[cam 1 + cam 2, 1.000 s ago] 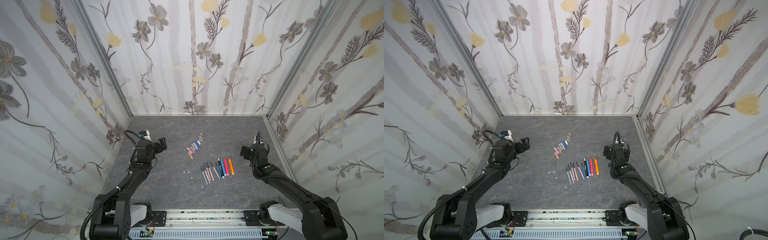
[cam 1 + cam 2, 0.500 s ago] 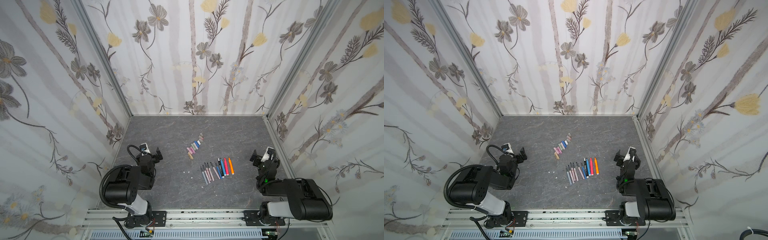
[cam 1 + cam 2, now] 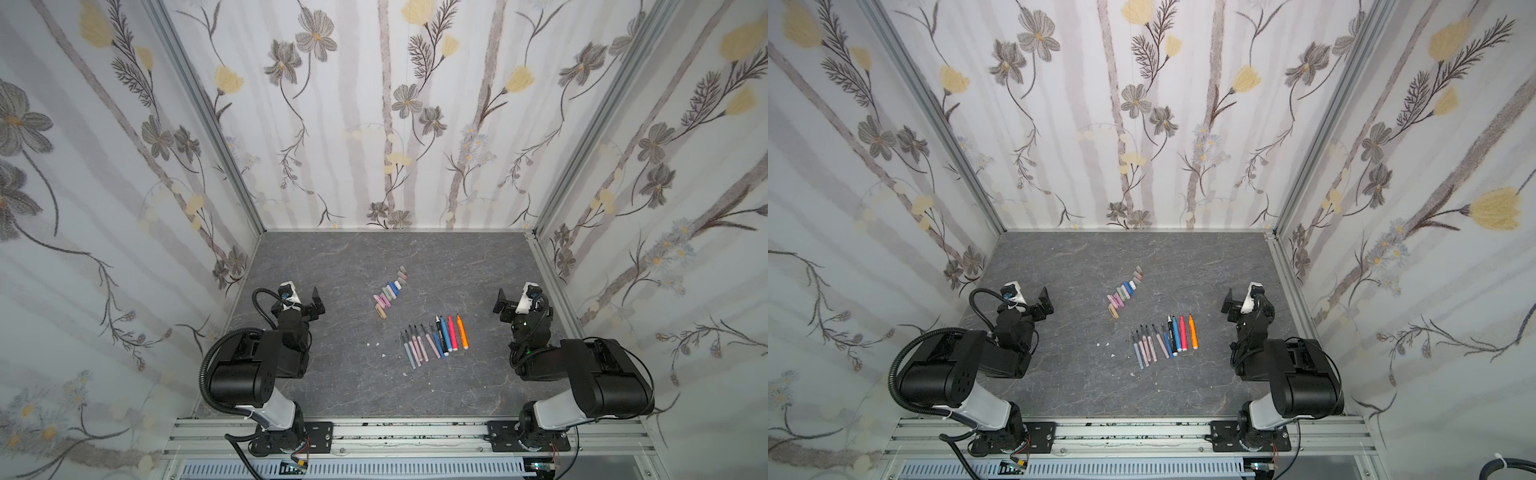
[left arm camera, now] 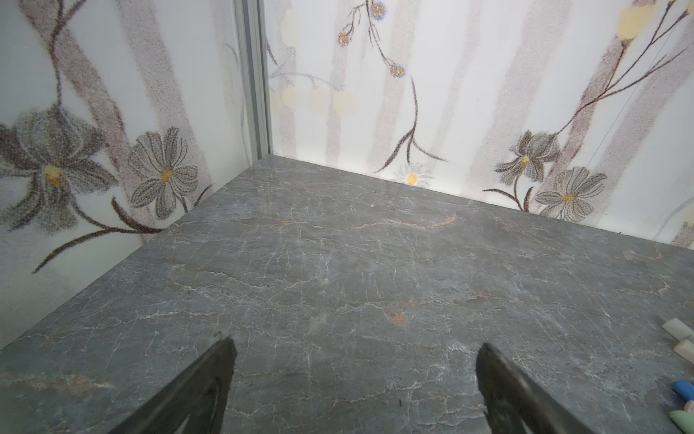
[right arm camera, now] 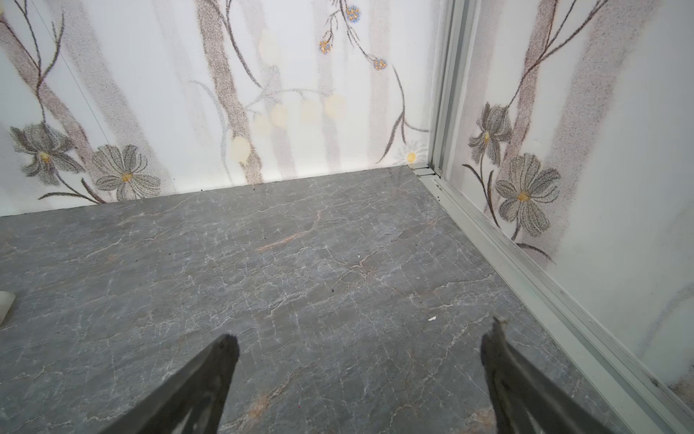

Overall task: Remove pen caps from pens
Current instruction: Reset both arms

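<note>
Several pens lie side by side in a row at the table's middle: thin pastel ones on the left, then blue, red-pink and orange ones. Their tips point to the back wall. Several pen caps form a slanted line behind them, apart from the pens. My left gripper is open and empty, left of the caps over bare table. A few caps show in the left wrist view. My right gripper is open and empty, right of the pens.
Both arms are folded back near the front rail. Flowered walls close in the left, back and right sides. Small white specks lie on the table left of the pens. A metal strip runs along the right wall.
Both arms have pulled back from a stretched-out pose to a folded one near their bases. Both grippers stayed open. The pens and caps have not moved.
</note>
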Robot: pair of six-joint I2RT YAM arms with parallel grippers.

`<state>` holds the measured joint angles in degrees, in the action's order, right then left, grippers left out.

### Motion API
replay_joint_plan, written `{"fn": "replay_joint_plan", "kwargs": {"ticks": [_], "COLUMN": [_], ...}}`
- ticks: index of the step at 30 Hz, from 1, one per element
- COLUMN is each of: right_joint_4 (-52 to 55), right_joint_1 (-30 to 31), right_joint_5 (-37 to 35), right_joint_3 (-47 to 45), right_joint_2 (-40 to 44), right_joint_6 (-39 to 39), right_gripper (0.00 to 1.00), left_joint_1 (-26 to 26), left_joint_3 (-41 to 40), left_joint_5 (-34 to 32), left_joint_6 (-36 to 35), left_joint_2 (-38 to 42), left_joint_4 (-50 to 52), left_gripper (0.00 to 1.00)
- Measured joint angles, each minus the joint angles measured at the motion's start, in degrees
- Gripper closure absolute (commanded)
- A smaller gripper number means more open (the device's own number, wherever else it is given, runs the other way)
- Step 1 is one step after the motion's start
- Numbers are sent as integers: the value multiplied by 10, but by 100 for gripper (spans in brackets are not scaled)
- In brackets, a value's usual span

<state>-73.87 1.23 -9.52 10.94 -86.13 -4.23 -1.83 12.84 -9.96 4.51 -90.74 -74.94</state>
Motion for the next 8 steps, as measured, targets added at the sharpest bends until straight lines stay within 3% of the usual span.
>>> {"fn": "replay_joint_plan", "kwargs": {"ticks": [8], "right_joint_4": [-1], "right_joint_1": [0], "right_joint_5": [2], "right_joint_3": [0], "right_joint_2": [-2], "right_joint_6": [2], "right_gripper": [1], "left_joint_1": [-9], "left_joint_3": [8], "left_joint_5": [14], "left_joint_6": [-15], "left_joint_2": [0], "left_joint_4": [-2], "left_gripper": [0]}}
